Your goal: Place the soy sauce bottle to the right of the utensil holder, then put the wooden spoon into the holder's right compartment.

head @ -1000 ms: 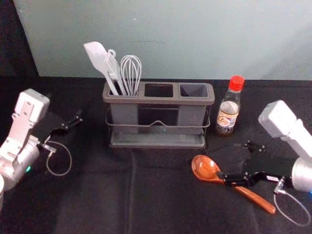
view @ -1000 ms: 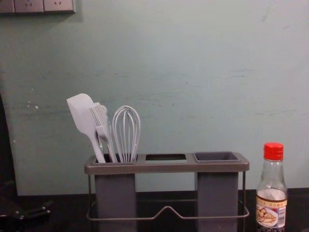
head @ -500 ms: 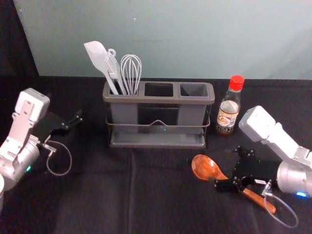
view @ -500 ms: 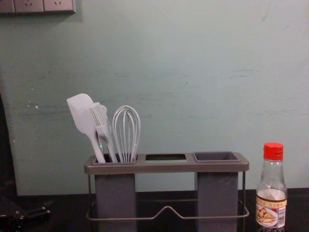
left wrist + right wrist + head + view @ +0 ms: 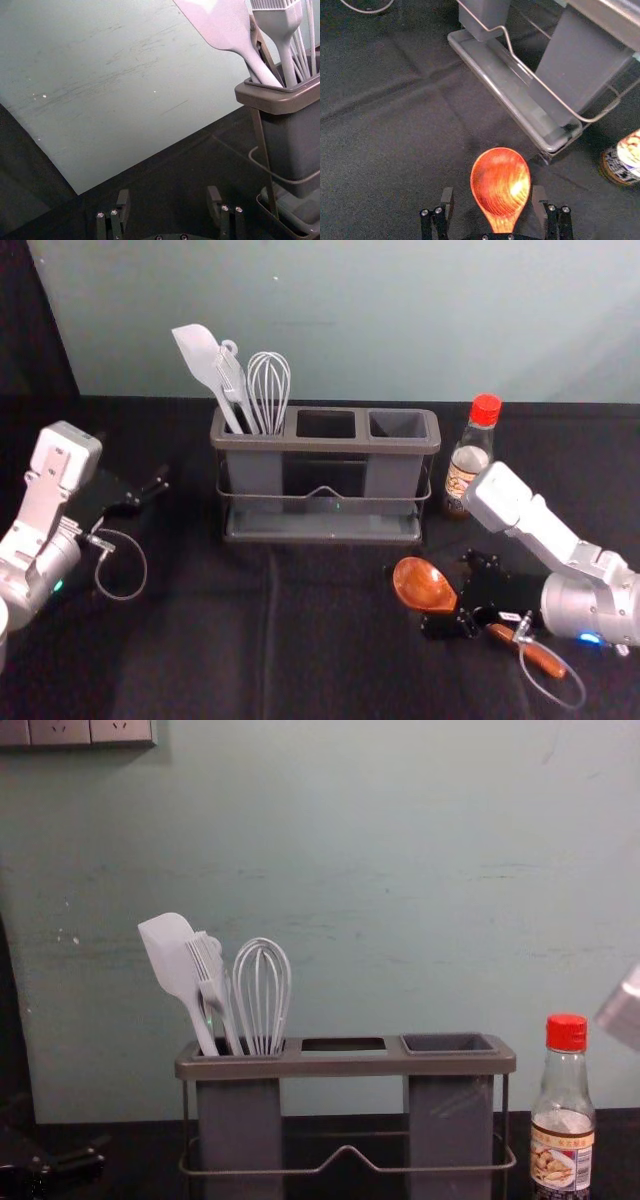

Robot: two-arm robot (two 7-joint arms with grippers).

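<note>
The right claw [image 5: 446, 590] was released, its fingers on either side of the wooden spoon [image 5: 422, 585], which lay on the worktop [image 5: 200, 640] near the utensil holder's [image 5: 320, 446] front right corner. The soy sauce bottle [image 5: 467, 465] stood upright just right of the holder. The left claw [image 5: 135, 462], also open, was parked to its left.
</note>
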